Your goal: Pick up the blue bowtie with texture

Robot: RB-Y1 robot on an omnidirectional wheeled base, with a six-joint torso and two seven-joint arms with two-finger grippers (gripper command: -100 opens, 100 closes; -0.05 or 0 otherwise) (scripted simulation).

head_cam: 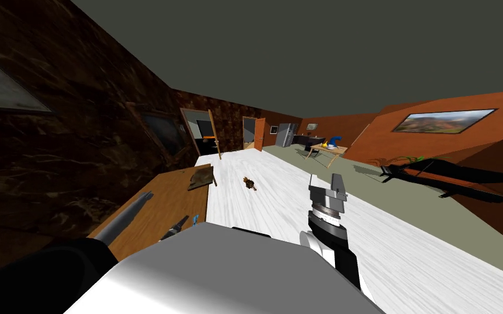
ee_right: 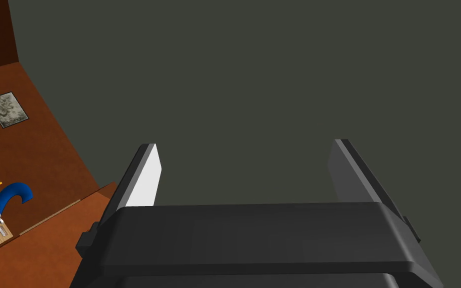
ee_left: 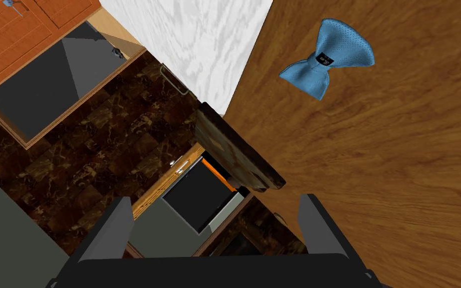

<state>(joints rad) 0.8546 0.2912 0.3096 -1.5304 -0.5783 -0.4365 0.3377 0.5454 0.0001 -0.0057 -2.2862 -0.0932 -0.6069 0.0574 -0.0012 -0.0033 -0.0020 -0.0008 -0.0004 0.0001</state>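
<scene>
The blue dotted bowtie (ee_left: 327,57) with a dark centre knot lies flat on the brown wooden table (ee_left: 399,190). It sits well ahead of my left gripper (ee_left: 218,225), beyond the right-hand finger. That gripper is open and holds nothing. From the head camera the bowtie (head_cam: 196,219) is a small blue speck near the table's (head_cam: 163,207) floor-side edge, just beyond my left gripper (head_cam: 178,224). My right gripper (head_cam: 329,186) is raised over the white floor, off to the right of the table. Its fingers (ee_right: 144,175) are open and empty.
A dark brown slab (ee_left: 234,150) lies on the table's far end (head_cam: 202,176). A dark marbled wall (head_cam: 54,163) runs along the table's left side. A small brown object (head_cam: 250,183) lies on the white floor. A black piece of furniture (head_cam: 441,177) stands at the right.
</scene>
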